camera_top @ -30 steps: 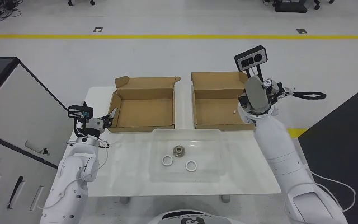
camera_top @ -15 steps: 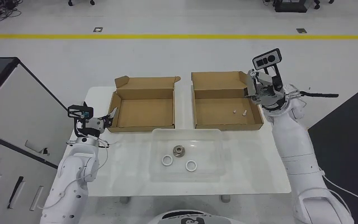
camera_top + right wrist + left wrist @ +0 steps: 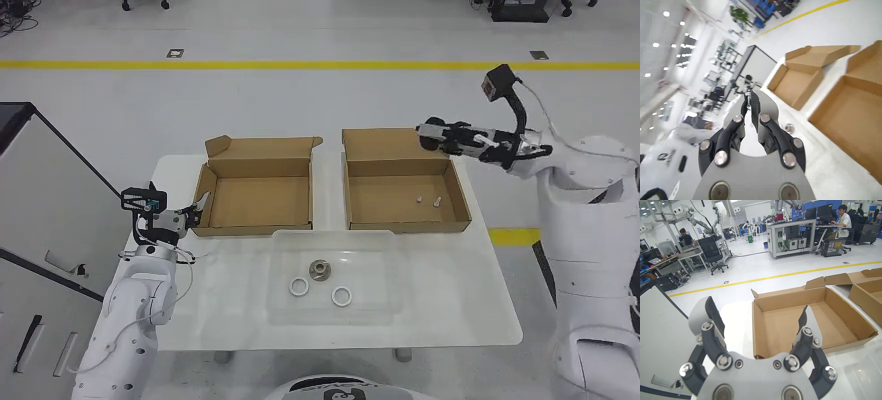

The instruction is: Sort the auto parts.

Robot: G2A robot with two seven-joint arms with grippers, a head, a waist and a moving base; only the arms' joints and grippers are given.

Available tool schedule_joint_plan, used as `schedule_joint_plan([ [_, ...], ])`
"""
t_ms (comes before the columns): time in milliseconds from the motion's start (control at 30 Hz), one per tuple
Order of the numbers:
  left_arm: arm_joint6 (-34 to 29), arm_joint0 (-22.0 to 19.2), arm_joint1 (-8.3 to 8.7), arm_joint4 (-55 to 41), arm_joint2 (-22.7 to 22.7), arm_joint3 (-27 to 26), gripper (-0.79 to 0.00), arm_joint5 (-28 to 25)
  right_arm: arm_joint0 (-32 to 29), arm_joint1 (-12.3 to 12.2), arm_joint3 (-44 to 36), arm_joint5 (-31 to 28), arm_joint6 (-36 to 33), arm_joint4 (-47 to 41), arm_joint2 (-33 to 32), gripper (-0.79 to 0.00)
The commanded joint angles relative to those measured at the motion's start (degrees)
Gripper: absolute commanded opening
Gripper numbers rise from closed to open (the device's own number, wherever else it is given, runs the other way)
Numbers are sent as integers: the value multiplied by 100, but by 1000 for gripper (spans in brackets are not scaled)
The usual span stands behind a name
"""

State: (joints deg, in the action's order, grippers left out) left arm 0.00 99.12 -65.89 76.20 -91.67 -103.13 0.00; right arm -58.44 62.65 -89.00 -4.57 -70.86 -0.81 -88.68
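A clear tray [image 3: 385, 240] at the table's middle holds two white rings [image 3: 299, 288] [image 3: 342, 297] and a metal hub [image 3: 320, 269], the hub [image 3: 789, 127] also showing in the right wrist view. My right gripper [image 3: 748, 100] is shut on a small metal bolt [image 3: 748, 97]; in the top view it [image 3: 428, 133] hangs above the back wall of the right cardboard box [image 3: 462, 190], which holds two small parts [image 3: 417, 200] [image 3: 437, 201]. My left gripper [image 3: 757, 308] stands open and holds nothing, just left of the left cardboard box [image 3: 800, 323], whose floor is bare.
The left box [image 3: 260, 195] and the right one stand side by side behind the tray, flaps folded back. A grey panel [image 3: 45, 190] stands off the table's left edge. Bare white tabletop [image 3: 455, 290] lies right of the tray.
The right arm has swung down and out to the right; its gripper now points left over the right box's back wall. The left arm has not moved.
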Motion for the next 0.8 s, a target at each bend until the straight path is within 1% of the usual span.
schedule_joint_plan([
  [0,0,0,0,0,0,0,0,0,107,-12,-35,-56,102,612,184,-785],
  [133,0,0,0,0,0,0,0,0,346,-25,-58,-219,391,1850,707,-785],
  [333,0,0,0,0,0,0,0,0,700,11,157,-345,773,3488,1598,-785],
  [433,0,0,0,0,0,0,0,0,881,47,411,-360,733,3893,1972,-785],
  [633,0,0,0,0,0,0,0,0,1233,114,1031,-519,376,4520,2605,-785],
  [767,0,0,0,0,0,0,0,0,1428,183,1478,-587,259,4597,2921,-785],
])
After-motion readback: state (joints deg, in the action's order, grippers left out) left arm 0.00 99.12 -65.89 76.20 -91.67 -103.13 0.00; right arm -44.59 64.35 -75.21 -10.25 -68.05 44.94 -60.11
